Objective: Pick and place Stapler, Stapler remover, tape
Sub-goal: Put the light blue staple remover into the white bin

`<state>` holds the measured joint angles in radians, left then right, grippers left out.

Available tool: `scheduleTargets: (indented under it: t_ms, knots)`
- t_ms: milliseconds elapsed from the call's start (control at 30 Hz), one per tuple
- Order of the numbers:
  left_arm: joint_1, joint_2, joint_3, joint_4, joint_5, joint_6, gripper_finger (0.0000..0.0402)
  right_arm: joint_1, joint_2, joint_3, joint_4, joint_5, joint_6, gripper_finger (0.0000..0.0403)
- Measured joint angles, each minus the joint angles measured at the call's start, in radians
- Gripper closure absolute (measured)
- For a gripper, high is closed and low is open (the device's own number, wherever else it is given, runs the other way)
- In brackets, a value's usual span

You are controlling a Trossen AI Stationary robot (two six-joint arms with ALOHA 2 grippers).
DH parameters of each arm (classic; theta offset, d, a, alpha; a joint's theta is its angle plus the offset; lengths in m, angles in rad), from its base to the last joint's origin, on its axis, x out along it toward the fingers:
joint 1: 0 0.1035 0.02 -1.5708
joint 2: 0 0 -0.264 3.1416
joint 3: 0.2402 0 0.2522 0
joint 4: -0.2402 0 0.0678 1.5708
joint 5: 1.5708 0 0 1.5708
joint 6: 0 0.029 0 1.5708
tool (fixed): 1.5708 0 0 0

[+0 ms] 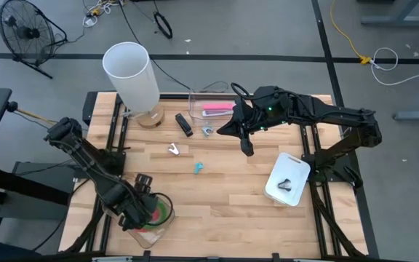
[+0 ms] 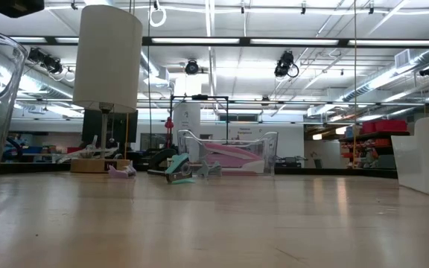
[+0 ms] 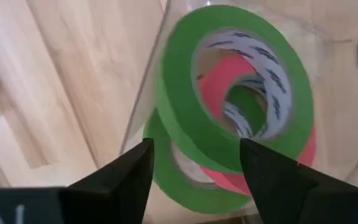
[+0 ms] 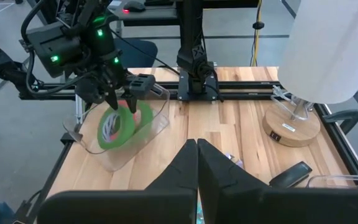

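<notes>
Green tape [image 3: 185, 99] half-hiding pink-red roll [image 3: 219, 78]; clear bin [image 4: 148, 134] edges faint

Two arms over one table [image 1: 231, 204]; three tape rolls [image 3: 229, 93] in one clear bin [image 1: 167, 222], one lamp [image 1: 131, 76], one white tray [image 1: 289, 175], one fan [image 1: 24, 29]

Lab: ceiling strip lights [image 2: 222, 41], cables [image 1: 162, 22]
</notes>
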<state>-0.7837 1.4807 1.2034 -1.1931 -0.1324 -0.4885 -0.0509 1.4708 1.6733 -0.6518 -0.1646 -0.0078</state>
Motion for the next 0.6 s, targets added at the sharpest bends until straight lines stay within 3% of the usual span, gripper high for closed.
scheduleTargets:
  t_ms: [333,600]
  knots:
    - [0.001,-0.002,0.046,-0.117,0.070,0.004,0.0157,0.000,0.000,0.000,0.000,0.000,0.000,0.0402]
    - [0.002,-0.003,0.224,-0.358,-0.153,0.055,0.0175,0.000,0.000,0.000,0.016,0.000,-0.001,0.0401]
